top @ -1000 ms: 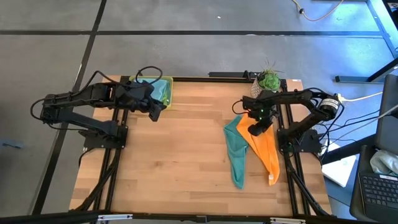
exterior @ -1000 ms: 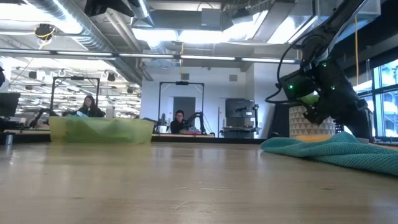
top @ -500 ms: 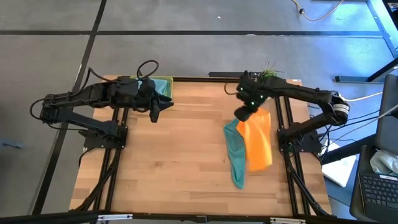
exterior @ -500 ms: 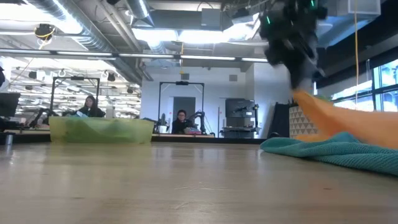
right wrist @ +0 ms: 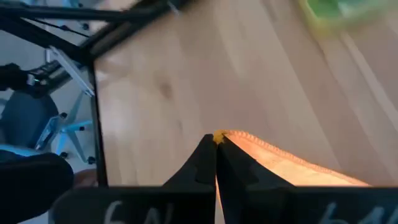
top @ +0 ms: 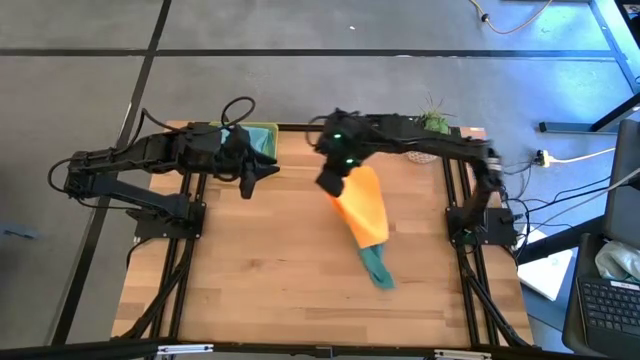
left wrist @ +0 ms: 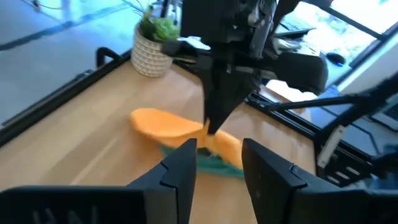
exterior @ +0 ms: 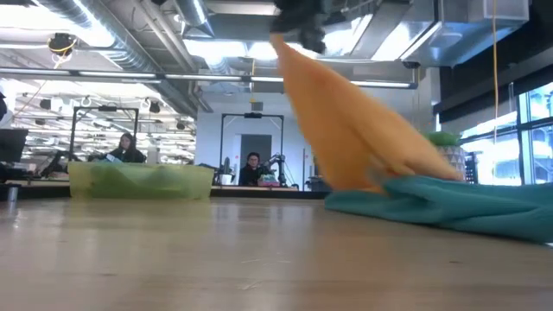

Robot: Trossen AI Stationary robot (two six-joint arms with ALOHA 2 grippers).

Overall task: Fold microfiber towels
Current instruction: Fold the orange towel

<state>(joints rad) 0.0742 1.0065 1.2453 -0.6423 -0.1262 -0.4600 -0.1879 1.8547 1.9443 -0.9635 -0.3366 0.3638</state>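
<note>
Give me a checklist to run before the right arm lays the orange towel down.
1. Right hand shut on orange towel: ok.
2. Towel lifted off the table: not ok, its far end rests on the teal towel.
3. Teal towel clear of the drag: not ok.
4. Left hand out of the way beside the tray: ok.
5. Towel hanging flat: not ok.
</note>
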